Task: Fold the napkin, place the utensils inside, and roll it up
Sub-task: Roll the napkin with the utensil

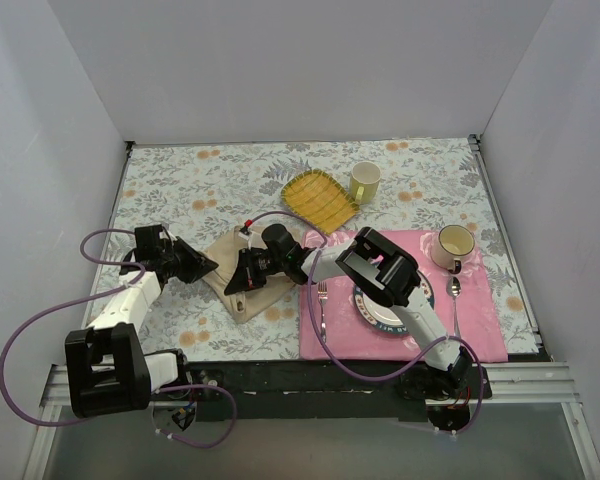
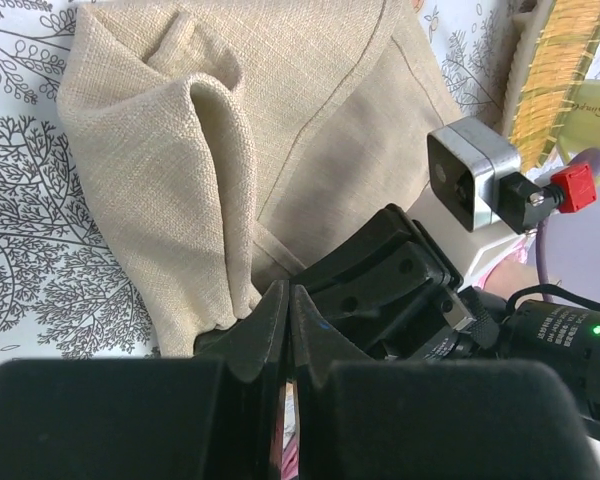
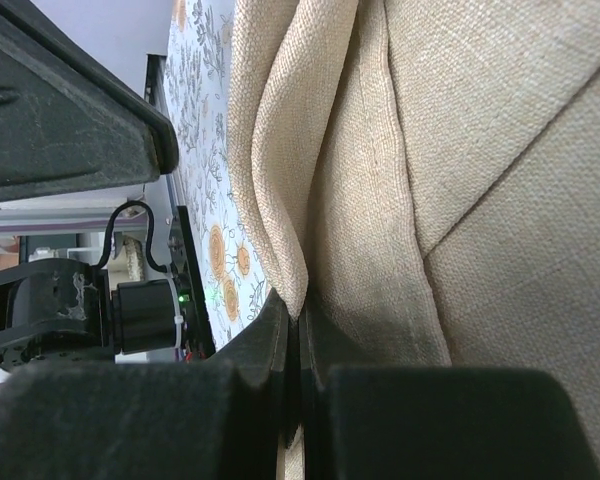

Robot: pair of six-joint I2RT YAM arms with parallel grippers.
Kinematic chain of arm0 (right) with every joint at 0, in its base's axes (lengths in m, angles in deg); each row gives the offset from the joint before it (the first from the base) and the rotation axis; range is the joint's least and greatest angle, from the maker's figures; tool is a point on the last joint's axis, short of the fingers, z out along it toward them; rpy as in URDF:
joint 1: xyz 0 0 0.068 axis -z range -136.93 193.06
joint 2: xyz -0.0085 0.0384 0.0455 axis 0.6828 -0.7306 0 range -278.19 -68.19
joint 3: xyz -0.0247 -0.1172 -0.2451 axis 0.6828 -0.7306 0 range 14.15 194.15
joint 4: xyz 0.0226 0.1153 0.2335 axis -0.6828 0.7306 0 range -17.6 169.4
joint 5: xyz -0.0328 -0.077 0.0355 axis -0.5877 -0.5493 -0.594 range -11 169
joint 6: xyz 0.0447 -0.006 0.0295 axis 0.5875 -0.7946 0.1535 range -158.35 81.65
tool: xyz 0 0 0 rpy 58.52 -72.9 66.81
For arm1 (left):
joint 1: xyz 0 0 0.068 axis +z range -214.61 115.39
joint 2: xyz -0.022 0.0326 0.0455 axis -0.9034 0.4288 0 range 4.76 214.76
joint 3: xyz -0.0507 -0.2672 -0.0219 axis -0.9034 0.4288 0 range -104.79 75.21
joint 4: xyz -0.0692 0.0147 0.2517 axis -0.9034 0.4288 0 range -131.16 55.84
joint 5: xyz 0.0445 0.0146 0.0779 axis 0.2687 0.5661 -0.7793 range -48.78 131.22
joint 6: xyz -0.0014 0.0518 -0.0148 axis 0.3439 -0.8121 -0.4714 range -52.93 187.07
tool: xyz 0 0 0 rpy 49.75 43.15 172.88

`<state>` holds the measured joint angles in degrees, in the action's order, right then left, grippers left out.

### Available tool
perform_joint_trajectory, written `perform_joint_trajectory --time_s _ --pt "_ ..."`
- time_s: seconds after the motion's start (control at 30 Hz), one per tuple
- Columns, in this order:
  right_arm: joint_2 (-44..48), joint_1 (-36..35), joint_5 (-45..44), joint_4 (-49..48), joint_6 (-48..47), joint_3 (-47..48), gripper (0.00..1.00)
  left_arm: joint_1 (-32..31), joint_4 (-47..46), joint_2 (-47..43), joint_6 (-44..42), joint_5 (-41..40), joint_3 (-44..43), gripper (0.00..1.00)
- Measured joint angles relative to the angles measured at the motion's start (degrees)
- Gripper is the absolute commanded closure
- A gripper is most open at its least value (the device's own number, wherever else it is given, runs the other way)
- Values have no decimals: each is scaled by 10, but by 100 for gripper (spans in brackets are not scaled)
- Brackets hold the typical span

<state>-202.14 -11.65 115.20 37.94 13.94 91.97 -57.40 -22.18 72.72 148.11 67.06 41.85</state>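
The left gripper (image 2: 288,298) is shut on nothing and the right gripper (image 3: 294,318) is pinching shut on a fold of the napkin (image 1: 263,293) – it is lying between the 2 grippers, and the fork (image 1: 321,298) is lying nearer the right arm.

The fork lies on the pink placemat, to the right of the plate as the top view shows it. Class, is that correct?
Not quite. The fork lies on the pink placemat, but to the left of the plate, as the top external view shows. It is a spoon that lies to the right.
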Motion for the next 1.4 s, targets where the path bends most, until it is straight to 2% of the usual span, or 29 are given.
perform_joint_trajectory --time_s 0.47,0.8,0.9,1.03,1.1,1.23,1.4 --pt "2 0 -1 23 -12 8 99 0 -2 -24 24 -20 31 100" --pt "5 0 -2 37 -17 12 98 0 -60 32 39 -19 60 100" --pt "8 0 -3 47 -23 12 92 0 -81 58 43 -19 64 100" --pt "16 -1 -12 86 -46 23 76 -2 -106 85 45 -10 63 100" --pt "21 -2 -18 120 -64 35 71 -2 -113 97 47 -3 62 100" --pt "30 -9 -30 208 -116 76 55 -2 -119 115 49 10 55 100" --pt "34 -25 -62 349 -206 147 42 -2 -121 123 49 15 52 100"
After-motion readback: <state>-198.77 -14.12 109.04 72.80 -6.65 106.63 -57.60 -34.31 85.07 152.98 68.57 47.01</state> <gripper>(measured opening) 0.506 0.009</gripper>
